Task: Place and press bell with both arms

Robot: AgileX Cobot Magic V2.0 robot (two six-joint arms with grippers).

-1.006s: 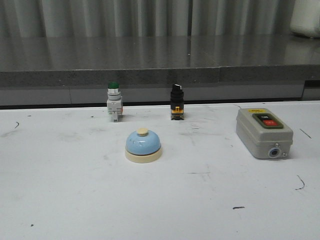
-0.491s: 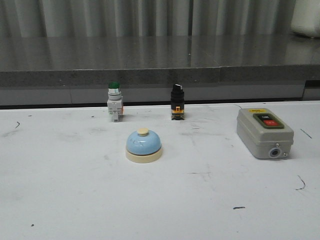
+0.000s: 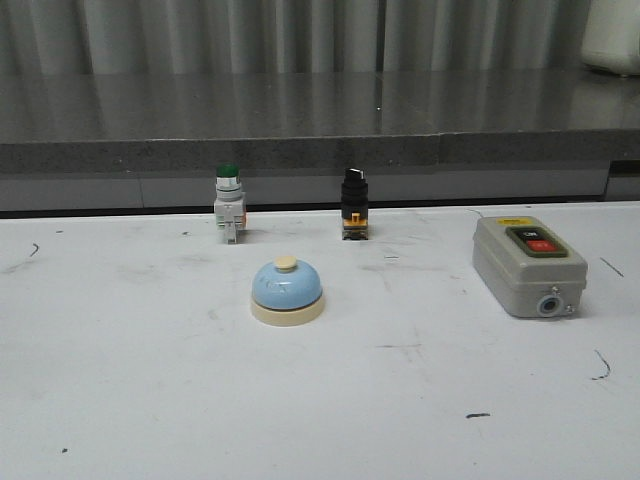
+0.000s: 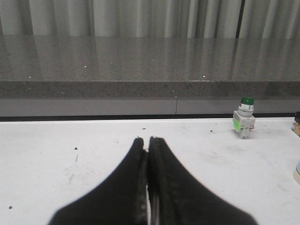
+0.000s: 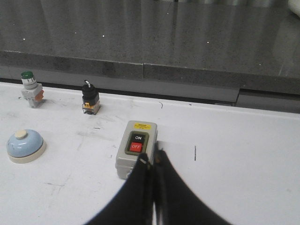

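The light-blue bell with cream base and cream button stands on the white table near its middle. It also shows in the right wrist view, and a sliver of its edge shows in the left wrist view. No arm shows in the front view. My left gripper is shut and empty, over bare table, well to the left of the bell. My right gripper is shut and empty, high above the table and well short of the grey switch box, far to the right of the bell.
A green-capped push button and a black selector switch stand behind the bell near the table's far edge. The grey switch box with ON and OFF buttons sits at the right. A dark raised ledge runs behind the table.
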